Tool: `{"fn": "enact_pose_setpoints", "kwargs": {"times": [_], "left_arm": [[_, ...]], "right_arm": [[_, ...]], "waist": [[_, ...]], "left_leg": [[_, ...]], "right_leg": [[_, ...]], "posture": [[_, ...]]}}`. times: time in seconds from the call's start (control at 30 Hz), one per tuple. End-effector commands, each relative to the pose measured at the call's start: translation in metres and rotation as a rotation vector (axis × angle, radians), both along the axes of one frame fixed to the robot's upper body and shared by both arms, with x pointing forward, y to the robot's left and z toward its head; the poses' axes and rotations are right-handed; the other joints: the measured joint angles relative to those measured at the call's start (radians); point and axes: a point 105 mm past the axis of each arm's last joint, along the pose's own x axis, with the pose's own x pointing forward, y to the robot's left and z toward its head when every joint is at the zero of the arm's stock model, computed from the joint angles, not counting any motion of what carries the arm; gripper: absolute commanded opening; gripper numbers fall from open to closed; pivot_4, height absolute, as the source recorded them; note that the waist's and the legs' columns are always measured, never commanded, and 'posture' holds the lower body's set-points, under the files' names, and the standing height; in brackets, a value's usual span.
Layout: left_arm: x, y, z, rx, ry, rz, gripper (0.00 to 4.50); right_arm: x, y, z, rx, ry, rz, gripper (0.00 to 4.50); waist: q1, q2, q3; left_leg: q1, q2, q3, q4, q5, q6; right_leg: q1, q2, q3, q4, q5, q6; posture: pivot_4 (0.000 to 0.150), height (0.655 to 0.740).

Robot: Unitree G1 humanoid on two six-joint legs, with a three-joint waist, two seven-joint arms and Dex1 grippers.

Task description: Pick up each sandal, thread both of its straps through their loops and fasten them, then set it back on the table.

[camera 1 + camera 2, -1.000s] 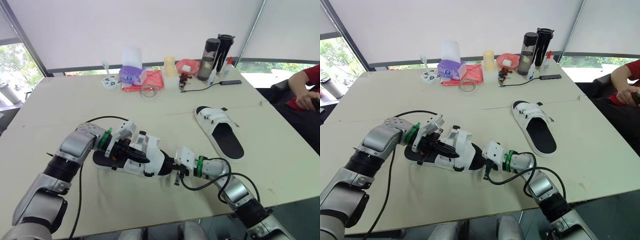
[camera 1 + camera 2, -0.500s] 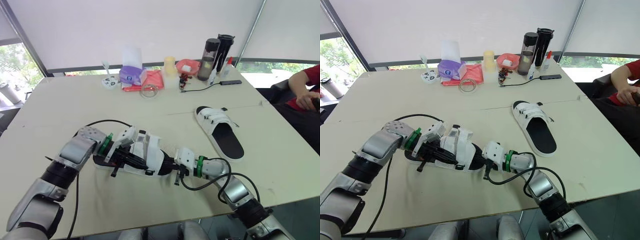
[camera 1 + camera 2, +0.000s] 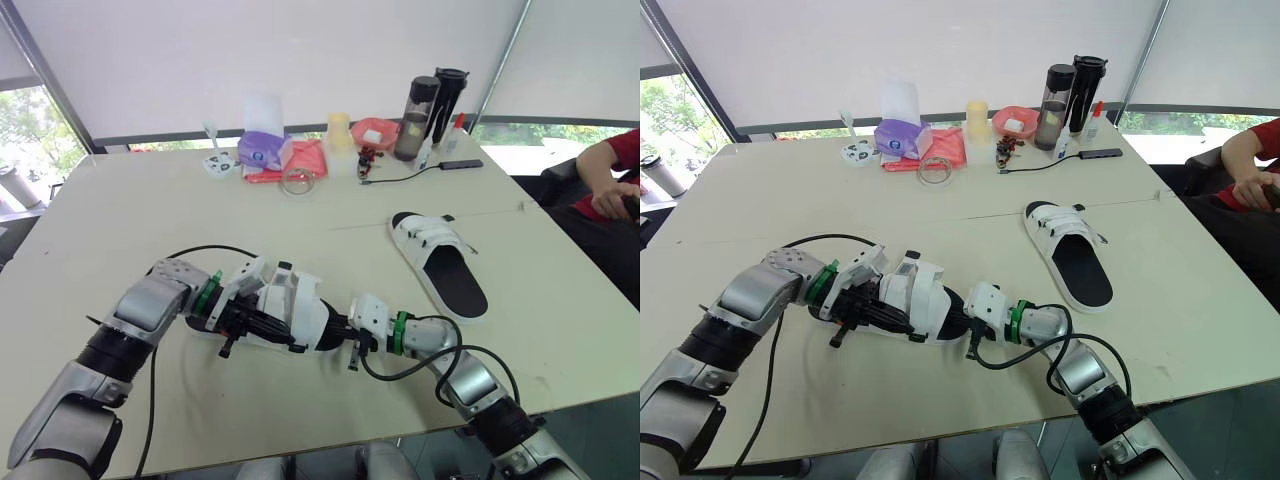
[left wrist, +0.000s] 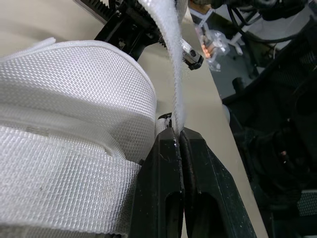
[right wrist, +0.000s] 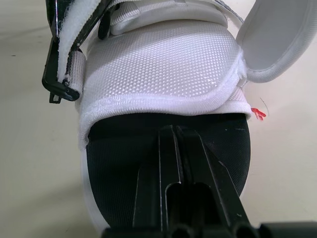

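Note:
A white sandal with a black footbed lies near the table's front edge, between my two grippers. My left gripper is shut on one of its white straps, which rises taut from the pinched fingertips. My right gripper is shut on nothing, fingers resting on the end of the footbed, short of the white upper. A second white sandal lies flat to the right, straps across it, apart from both grippers.
Along the far edge stand two dark bottles, a purple tissue box, a red cloth, a pink bowl and a black cable. A person in red sits at the right. Black cables loop from both wrists.
My left gripper has dropped lower and nearer the table, drawing the strap down over the sandal. The right gripper has stayed shut and in place.

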Motion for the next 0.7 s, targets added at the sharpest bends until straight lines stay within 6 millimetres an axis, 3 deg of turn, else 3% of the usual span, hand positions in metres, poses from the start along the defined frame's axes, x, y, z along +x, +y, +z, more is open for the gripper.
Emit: {"fn": "enact_pose_setpoints", "kwargs": {"times": [0.03, 0.17, 0.33, 0.5, 0.7], "left_arm": [[0.003, 0.005, 0.018, -0.04, -0.051, 0.015, 1.36], [-0.001, 0.013, 0.028, -0.071, -0.03, 0.058, 3.4], [-0.024, 0.026, 0.045, -0.105, 0.037, 0.07, 3.4], [-0.055, 0.035, 0.029, -0.046, 0.111, 0.074, 3.4], [-0.053, 0.026, 0.0, -0.034, 0.058, 0.176, 3.4]], "right_arm": [[-0.008, -0.041, -0.077, -0.245, 0.232, -0.147, 0.0], [-0.008, -0.041, -0.077, -0.245, 0.233, -0.148, 0.0], [-0.008, -0.044, -0.078, -0.249, 0.236, -0.151, 0.0], [-0.008, -0.044, -0.079, -0.254, 0.239, -0.146, 0.0], [-0.007, -0.041, -0.079, -0.252, 0.237, -0.137, 0.0]], "waist": [[0.0, 0.0, 0.0], [0.0, 0.0, 0.0], [-0.002, 0.001, 0.001], [0.0, 0.004, 0.002], [-0.001, 0.004, 0.003]], "left_leg": [[0.0, 0.0, 0.0, 0.0, 0.0, 0.0], [0.0, 0.0, 0.0, 0.0, 0.0, 0.0], [0.0, 0.0, 0.0, 0.0, 0.0, 0.0], [0.0, 0.0, 0.0, 0.0, 0.0, -0.001], [-0.002, 0.0, 0.0, 0.0, -0.001, -0.001]], "right_leg": [[0.0, 0.0, 0.0, 0.0, 0.0, 0.0], [0.0, 0.0, 0.0, 0.0, 0.0, 0.0], [-0.001, 0.0, 0.0, 0.0, 0.0, 0.0], [-0.001, 0.0, 0.001, 0.0, 0.0, 0.0], [-0.002, 0.0, 0.0, -0.004, 0.0, 0.0]], "posture": [[0.15, 0.74], [0.15, 0.74], [0.15, 0.74], [0.15, 0.74], [0.15, 0.74]]}}
